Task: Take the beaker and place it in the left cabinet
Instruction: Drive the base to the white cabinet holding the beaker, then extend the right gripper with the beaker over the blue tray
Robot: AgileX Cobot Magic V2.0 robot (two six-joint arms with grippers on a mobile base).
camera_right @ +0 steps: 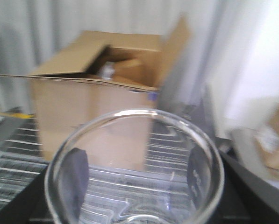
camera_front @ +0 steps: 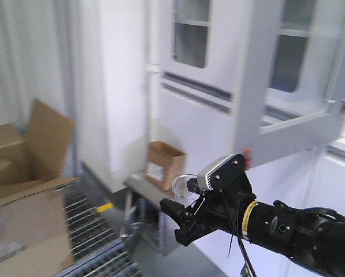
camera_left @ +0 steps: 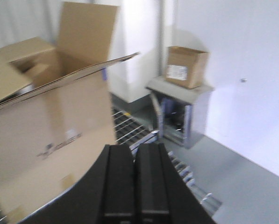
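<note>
Beaker [camera_right: 134, 114]: clear glass, round rim, slightly blurred. Right jaws: spread beaker-wide, pads [camera_right: 76, 175] gripping its sides. Left jaws: closed together, empty.

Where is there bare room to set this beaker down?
For the beaker, bare spots: the stand top left of the small box, narrow; the wire grid between stand and big box; the grey floor right of the stand. Crowded: the left, filled by big open boxes.

The beaker [camera_right: 134, 177] runs off the bottom edge, and the cardboard box [camera_left: 50, 126] is blurred.
</note>
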